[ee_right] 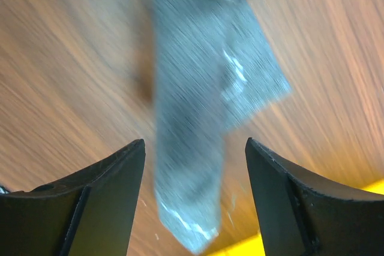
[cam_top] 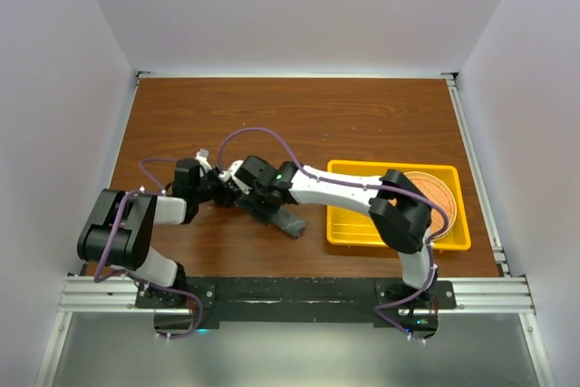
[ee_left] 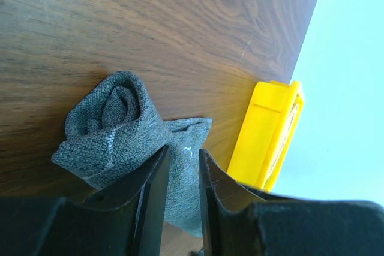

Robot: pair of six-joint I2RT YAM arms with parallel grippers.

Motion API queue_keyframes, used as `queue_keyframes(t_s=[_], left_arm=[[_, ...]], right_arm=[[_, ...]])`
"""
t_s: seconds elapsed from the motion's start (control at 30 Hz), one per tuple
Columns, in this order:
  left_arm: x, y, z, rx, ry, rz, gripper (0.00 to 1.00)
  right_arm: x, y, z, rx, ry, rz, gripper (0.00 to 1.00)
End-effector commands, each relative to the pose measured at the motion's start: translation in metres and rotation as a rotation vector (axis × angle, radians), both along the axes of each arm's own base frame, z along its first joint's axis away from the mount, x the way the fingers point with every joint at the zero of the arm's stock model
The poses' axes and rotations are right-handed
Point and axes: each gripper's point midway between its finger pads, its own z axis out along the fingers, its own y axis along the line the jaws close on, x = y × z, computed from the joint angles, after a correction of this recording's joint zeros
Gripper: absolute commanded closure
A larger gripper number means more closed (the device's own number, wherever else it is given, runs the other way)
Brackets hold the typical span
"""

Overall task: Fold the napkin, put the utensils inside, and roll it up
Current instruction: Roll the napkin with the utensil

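The dark grey napkin [cam_top: 288, 222] lies rolled into a short bundle on the wooden table, left of the yellow tray. In the left wrist view its coiled end [ee_left: 120, 130] faces me, with a loose flap behind it. My left gripper [ee_left: 183, 151] holds the napkin with its jaws a narrow gap apart and cloth between them. It is at the roll's left end in the top view [cam_top: 220, 189]. My right gripper [ee_right: 195, 142] is wide open over the blurred roll [ee_right: 192, 148] and sits beside the left one [cam_top: 252, 195]. The teal utensils are hidden.
A yellow tray [cam_top: 399, 167] stands at the right with a round woven orange-brown mat [cam_top: 433, 195] in it. The tray also shows in the left wrist view [ee_left: 264, 130]. The two arms crowd together over the roll. White walls surround the table.
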Motion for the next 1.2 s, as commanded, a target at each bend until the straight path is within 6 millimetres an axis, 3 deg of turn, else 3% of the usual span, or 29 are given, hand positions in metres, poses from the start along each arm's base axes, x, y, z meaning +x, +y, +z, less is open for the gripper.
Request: queue_keyframes(t_s=[0.0, 0.23, 0.33, 0.4, 0.5, 0.53, 0.67, 0.7, 0.73, 0.8, 0.87, 1.17], left_arm=[[-0.021, 0.011, -0.029, 0.071, 0.162, 0.028, 0.68], [-0.023, 0.012, -0.026, 0.069, 0.176, 0.029, 0.67], [-0.022, 0.014, -0.023, 0.074, 0.176, 0.032, 0.67], [-0.014, 0.017, -0.013, 0.105, 0.135, 0.028, 0.63], [0.005, 0.031, 0.013, 0.198, 0.041, 0.036, 0.57], [0.014, 0.036, 0.03, 0.217, 0.007, 0.043, 0.56], [0.026, 0.053, 0.062, 0.313, -0.072, 0.044, 0.55], [0.026, 0.055, 0.065, 0.325, -0.074, 0.046, 0.55], [0.025, 0.056, 0.069, 0.333, -0.075, 0.046, 0.55], [0.024, 0.056, 0.07, 0.324, -0.076, 0.054, 0.55], [0.02, 0.053, 0.064, 0.297, -0.06, 0.059, 0.55], [0.018, 0.03, 0.062, 0.155, -0.094, 0.024, 0.56]], right_arm=[[0.006, 0.023, -0.003, -0.032, -0.089, 0.056, 0.28], [0.018, 0.021, -0.024, -0.104, -0.163, 0.036, 0.33], [0.017, 0.017, -0.03, -0.115, -0.157, 0.022, 0.46], [0.015, 0.017, -0.029, -0.101, -0.146, 0.02, 0.63], [0.009, 0.026, -0.022, -0.023, -0.06, 0.052, 0.81], [0.004, 0.03, -0.02, 0.01, -0.014, 0.074, 0.84], [-0.011, 0.051, -0.007, 0.203, 0.274, 0.157, 0.86], [-0.02, 0.048, -0.012, 0.256, 0.446, 0.171, 0.87], [-0.022, 0.049, -0.011, 0.29, 0.512, 0.166, 0.87], [-0.021, 0.048, -0.005, 0.375, 0.668, 0.127, 0.87], [-0.018, 0.042, -0.012, 0.419, 0.79, 0.055, 0.87], [-0.009, 0.028, -0.037, 0.451, 0.936, -0.091, 0.86]])
